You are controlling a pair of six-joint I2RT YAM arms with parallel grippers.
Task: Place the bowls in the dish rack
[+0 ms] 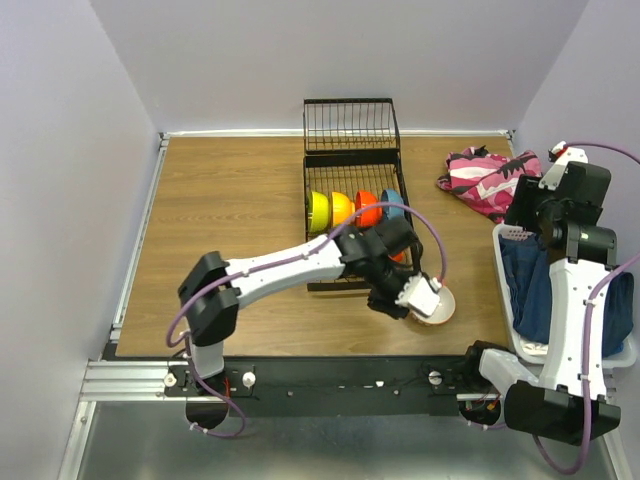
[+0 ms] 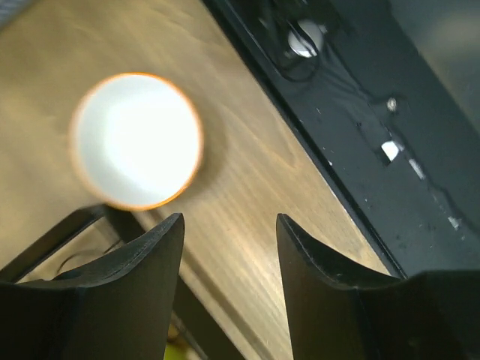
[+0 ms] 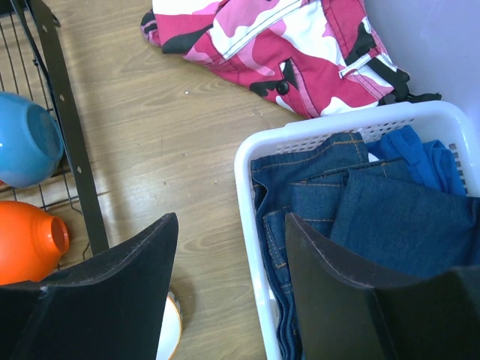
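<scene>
Near the front edge of the surface (image 1: 230,230), just beside the dish rack's (image 1: 350,160) near right corner, rests a white bowl with an orange rim (image 1: 441,310). The left jaws hover beside it, parted, gripping nothing. Four bowls stand on edge in a row in the rack: lime green (image 1: 318,211), yellow (image 1: 342,207), orange (image 1: 368,208), blue (image 1: 393,204). Off to the right, the right jaws hang open and empty above a white basket (image 3: 251,161) of jeans (image 3: 360,217), near a pink garment (image 1: 488,178).

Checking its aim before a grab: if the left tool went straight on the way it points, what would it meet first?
Likely the bare table, not the bowl, which lies beside the line from the left tool. Depth unclear.
</scene>
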